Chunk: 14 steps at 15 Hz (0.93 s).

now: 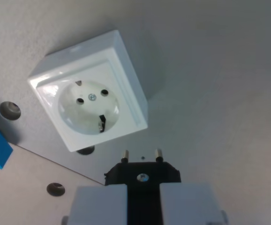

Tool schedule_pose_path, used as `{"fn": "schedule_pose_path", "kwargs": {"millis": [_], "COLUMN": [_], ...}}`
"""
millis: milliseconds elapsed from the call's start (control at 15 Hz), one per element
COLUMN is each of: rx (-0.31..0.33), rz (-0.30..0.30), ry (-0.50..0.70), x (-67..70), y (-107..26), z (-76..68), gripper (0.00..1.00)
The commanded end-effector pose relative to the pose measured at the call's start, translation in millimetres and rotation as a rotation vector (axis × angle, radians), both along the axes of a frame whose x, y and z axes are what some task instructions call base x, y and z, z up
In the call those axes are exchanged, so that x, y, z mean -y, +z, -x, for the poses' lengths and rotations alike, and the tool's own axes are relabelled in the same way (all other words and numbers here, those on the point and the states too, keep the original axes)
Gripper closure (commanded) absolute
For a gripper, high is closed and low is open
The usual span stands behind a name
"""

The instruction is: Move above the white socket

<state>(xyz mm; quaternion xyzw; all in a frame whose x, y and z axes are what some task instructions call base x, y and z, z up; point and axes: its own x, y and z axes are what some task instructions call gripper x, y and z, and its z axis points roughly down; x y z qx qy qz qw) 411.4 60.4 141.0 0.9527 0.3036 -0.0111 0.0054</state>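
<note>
The gripper (142,199) clamps a black plug (142,174), pins pointing forward toward the white socket (89,91), which sits tilted on the surface (220,70), not yet beneath it.

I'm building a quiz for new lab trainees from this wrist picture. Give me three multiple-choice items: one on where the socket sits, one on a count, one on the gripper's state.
1. Where is the white socket relative to the black plug?
A. Above and toward the wrist view's left
B. Directly beneath it
C. At the wrist view's right edge

2. How many metal pins show on the plug?
A. One
B. Two
C. Three

3. What is the gripper doing?
A. Open, empty
B. Shut on the plug
C. Shut on the blue block

Answers: 1 A, the socket lies upper left of the plug. 2 B, two pins stick up. 3 B, the white fingers flank the plug body.
</note>
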Motion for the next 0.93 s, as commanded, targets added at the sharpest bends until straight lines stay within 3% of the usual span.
{"fn": "schedule_pose_path", "kwargs": {"millis": [67, 933], "rx": [0.103, 0.119], "rz": [-0.005, 0.015], "ry": [0.213, 0.231], "x": [-5.2, -25.5], "y": [-12.8, -34.9], "z": [4.9, 15.4], "gripper": [1.0, 1.0]}}
